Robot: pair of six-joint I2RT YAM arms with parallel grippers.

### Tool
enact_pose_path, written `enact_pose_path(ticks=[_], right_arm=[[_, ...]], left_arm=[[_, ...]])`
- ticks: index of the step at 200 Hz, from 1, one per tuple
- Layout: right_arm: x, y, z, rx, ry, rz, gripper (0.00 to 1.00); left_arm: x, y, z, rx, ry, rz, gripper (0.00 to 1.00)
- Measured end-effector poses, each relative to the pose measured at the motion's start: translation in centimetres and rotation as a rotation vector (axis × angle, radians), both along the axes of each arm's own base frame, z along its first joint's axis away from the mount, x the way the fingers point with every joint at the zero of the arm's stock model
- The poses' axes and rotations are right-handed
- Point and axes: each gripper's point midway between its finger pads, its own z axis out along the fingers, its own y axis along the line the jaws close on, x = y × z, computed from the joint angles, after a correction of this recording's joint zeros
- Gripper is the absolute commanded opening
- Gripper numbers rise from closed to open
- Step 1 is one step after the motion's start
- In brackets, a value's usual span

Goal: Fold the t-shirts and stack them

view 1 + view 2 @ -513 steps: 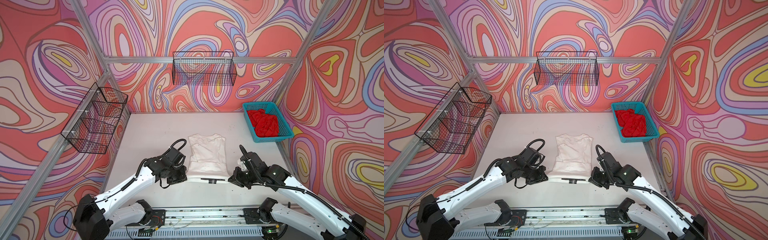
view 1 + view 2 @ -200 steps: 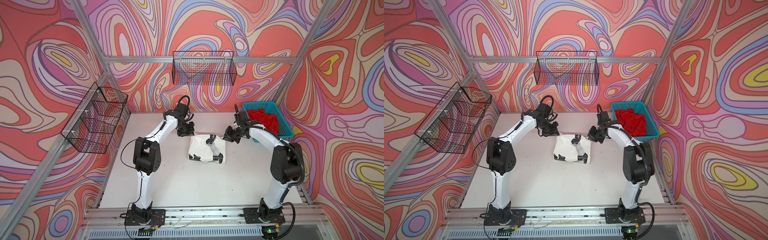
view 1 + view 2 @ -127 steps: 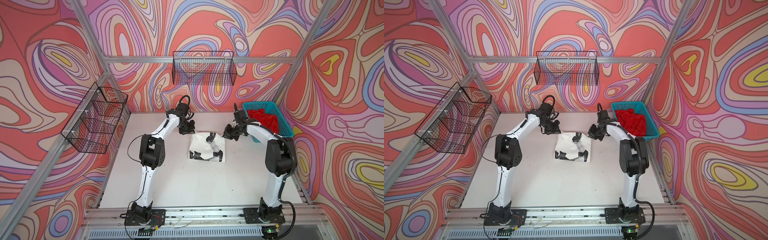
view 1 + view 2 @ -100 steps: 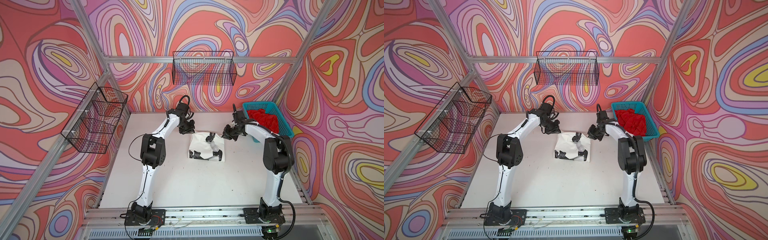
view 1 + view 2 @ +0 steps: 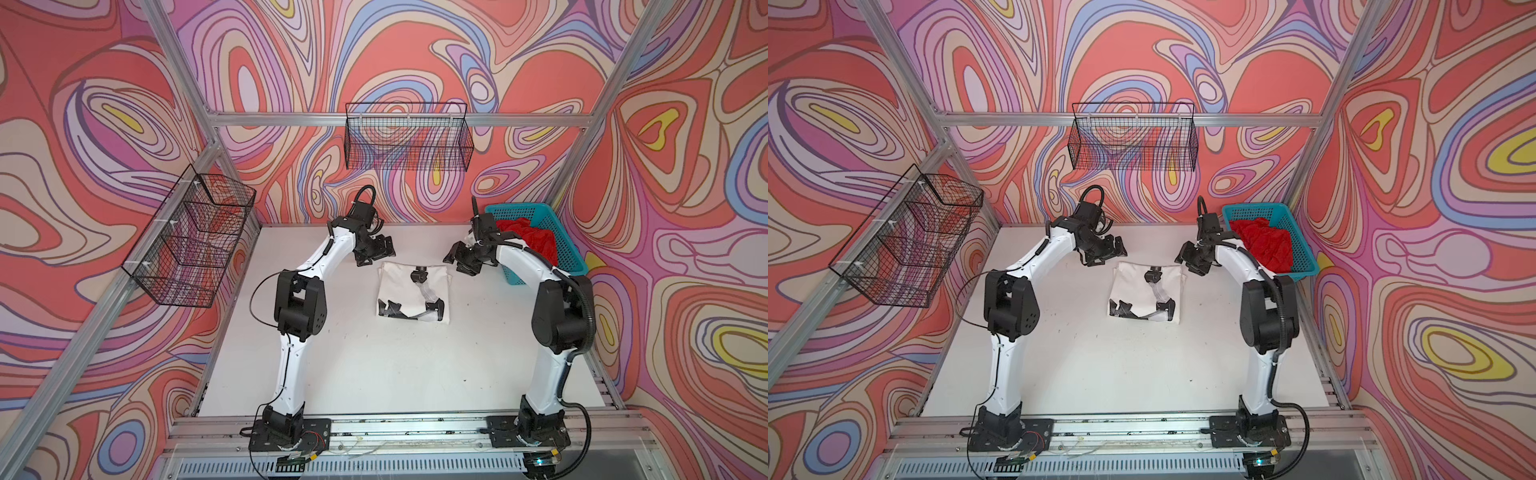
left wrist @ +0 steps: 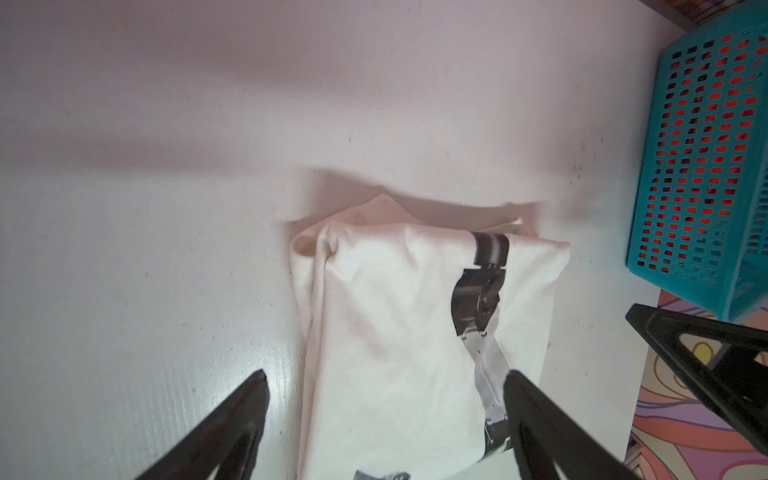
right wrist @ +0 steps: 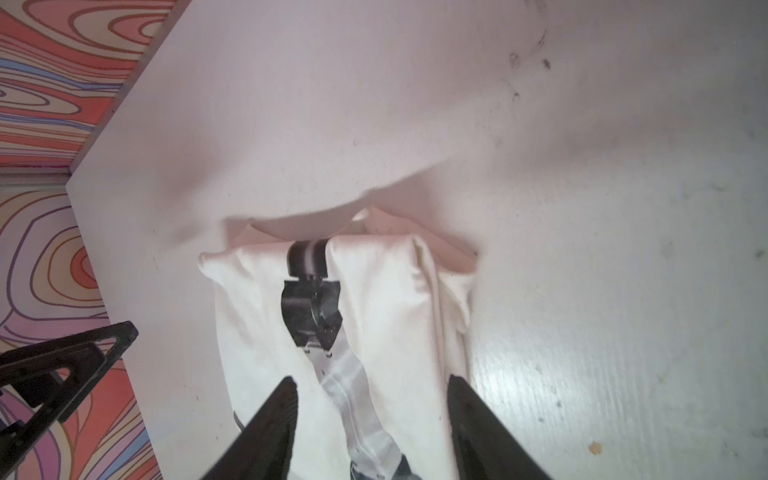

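Note:
The white t-shirt [image 5: 405,286] [image 5: 1138,291] lies folded on the table [image 5: 374,365], toward the back middle, with a printed picture of a robot arm on top. My left gripper [image 5: 376,251] [image 6: 385,376] hangs open just above the shirt's far left corner, holding nothing. My right gripper [image 5: 461,261] [image 7: 372,379] hangs open above the far right corner, also with nothing in it. Both wrist views show the white t-shirt [image 6: 386,299] [image 7: 382,299] lying loose below the spread jaws. The red t-shirt [image 5: 528,245] [image 5: 1262,245] lies crumpled in the teal basket [image 5: 567,253].
The teal basket [image 5: 1304,253] [image 6: 698,166] stands at the back right corner, close behind my right arm. A black wire basket [image 5: 407,141] hangs on the back wall, and another wire basket [image 5: 191,237] on the left wall.
Both grippers carried the shirt's near edge to the far edge and have now opened and let go. The white shirt has settled flat, folded in half.

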Motion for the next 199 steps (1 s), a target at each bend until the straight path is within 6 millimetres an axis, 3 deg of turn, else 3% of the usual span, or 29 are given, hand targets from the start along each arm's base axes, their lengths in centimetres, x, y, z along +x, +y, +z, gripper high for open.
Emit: enact_pose_path(ticks=[30, 66, 95, 131, 199], right_arm=[[-2.8, 1.4, -0.8, -0.006, 0.016, 0.045, 0.61], [-5.2, 2.5, -4.8, -0.060, 0.081, 0.124, 0.60], [-5.0, 1.9, -7.2, -0.113, 0.100, 0.152, 0.60], [-4.9, 1.7, -8.0, -0.134, 0.101, 0.175, 0.60], [-5.9, 1.4, -8.1, -0.138, 0.098, 0.187, 0.60]], left_arm=[[-3.3, 0.3, -0.2, -0.011, 0.008, -0.004, 0.79], [-6.9, -1.2, -5.0, 0.017, 0.090, -0.055, 0.76], [-8.7, -1.5, -8.0, 0.064, 0.129, -0.075, 0.79], [-7.9, -0.5, -9.3, 0.111, 0.108, -0.050, 0.72], [-4.1, -0.8, -10.4, 0.139, 0.042, -0.039, 0.39]])
